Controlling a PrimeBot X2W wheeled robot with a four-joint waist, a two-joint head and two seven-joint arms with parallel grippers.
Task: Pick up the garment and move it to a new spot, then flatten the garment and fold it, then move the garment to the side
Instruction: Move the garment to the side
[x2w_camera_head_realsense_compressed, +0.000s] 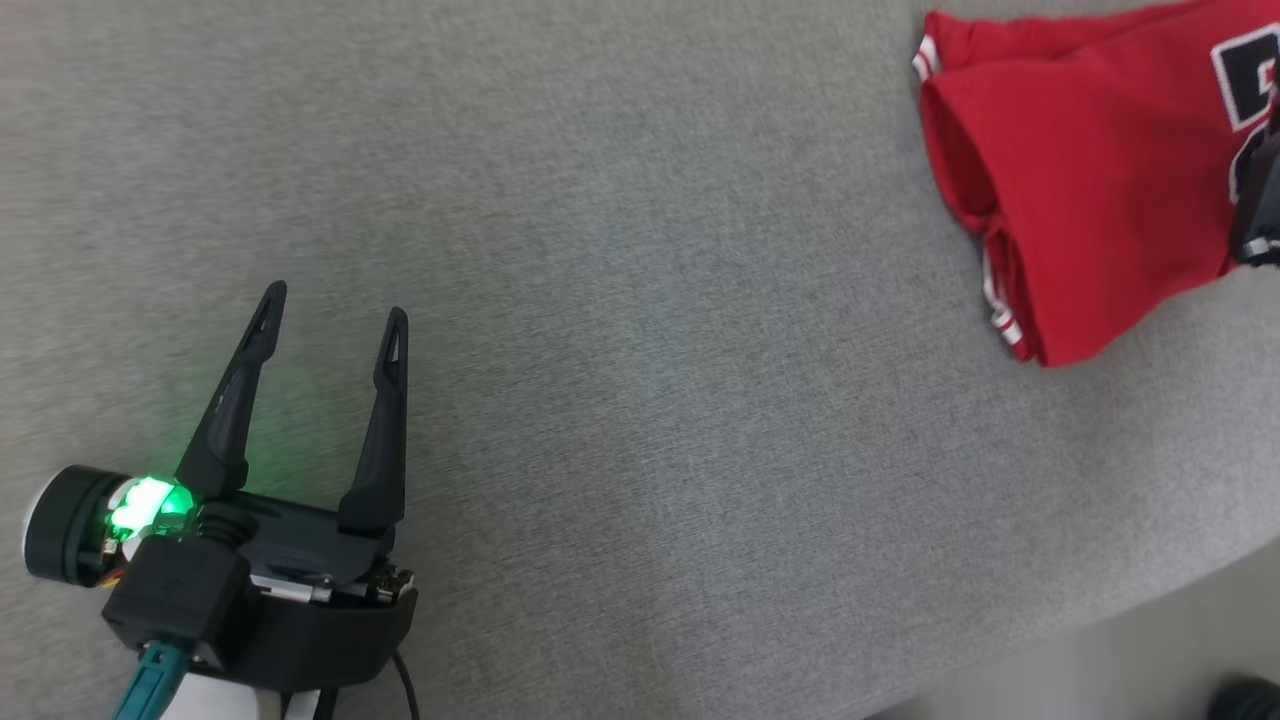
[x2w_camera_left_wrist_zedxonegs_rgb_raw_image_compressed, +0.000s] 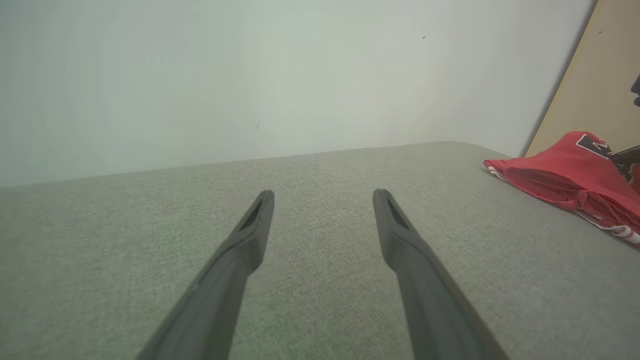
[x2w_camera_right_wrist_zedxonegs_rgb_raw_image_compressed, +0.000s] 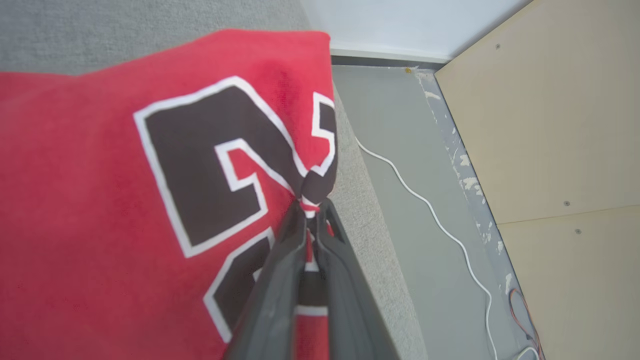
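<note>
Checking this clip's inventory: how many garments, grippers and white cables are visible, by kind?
Garments: 1, the red garment
Grippers: 2, left gripper open, right gripper shut on the red garment
White cables: 1, the white cable on the floor
Total: 4

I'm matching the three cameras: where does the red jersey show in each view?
Head view: jersey, upper right corner.
Left wrist view: jersey at the right edge, mid-height.
Right wrist view: jersey across left and centre, pinched by the right gripper.
Shared landmark: the grey fabric surface.
</note>
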